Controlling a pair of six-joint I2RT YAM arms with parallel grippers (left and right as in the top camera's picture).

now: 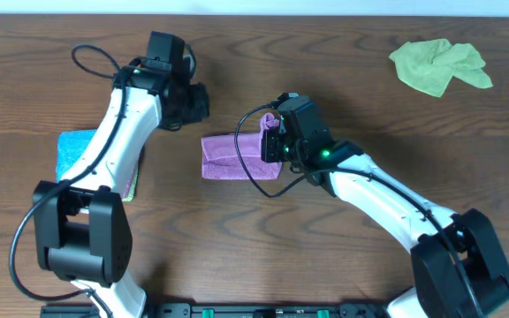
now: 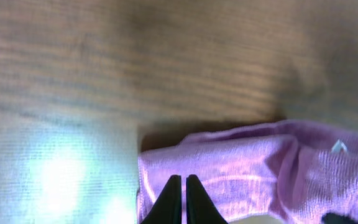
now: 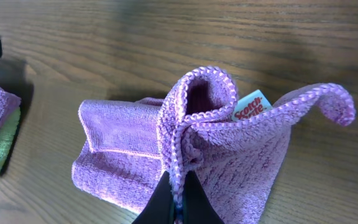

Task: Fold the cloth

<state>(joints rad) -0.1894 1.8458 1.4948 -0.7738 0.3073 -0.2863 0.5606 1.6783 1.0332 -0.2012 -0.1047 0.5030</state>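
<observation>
Found the right gripper (image 3: 178, 200) pinched tight on a raised hem of the purple cloth (image 1: 232, 159), mid-table and partly doubled over; held high, probably to carry that hem across for the next fold. Noted a label (image 3: 252, 104) peeking from the lifted loop. Spotted a stack of folded cloths (image 1: 74, 150) at the left, presumably finished. Further back, saw the left gripper (image 2: 182, 198), fingers pressed together on nothing, near the cloth's corner. Farthest, noticed a crumpled green cloth (image 1: 438, 66). Saw no containers.
</observation>
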